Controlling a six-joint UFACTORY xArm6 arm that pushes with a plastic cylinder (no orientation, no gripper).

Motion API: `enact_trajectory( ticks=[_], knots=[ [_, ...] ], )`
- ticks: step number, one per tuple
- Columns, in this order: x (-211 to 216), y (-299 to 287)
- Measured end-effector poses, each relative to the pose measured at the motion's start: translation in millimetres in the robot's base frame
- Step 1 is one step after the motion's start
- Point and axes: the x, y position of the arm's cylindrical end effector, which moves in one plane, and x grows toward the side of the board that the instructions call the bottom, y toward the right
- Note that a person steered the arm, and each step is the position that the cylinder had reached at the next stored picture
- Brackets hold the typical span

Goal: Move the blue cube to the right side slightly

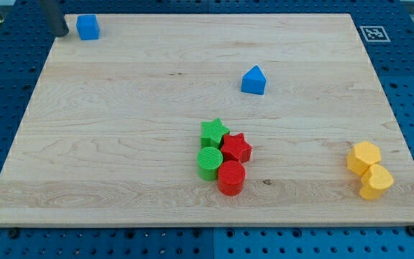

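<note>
The blue cube (88,27) sits at the view's top left corner of the wooden board (121,144). My tip (62,33) is the lower end of a dark rod that comes down from the view's top edge. It stands just to the left of the blue cube, with a small gap between them.
A blue house-shaped block (254,80) lies right of the board's centre. A green star (213,132), a red star (236,148), a green cylinder (209,163) and a red cylinder (231,178) cluster at lower centre. Two yellow blocks (369,170) sit at the lower right.
</note>
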Motion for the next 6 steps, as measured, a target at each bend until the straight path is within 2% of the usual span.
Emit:
enact_trajectory(
  ticks=[3,5,6],
  knots=[
    [-2.4,26.8],
    [4.9,22.4],
    [66.4,14.6]
  ],
)
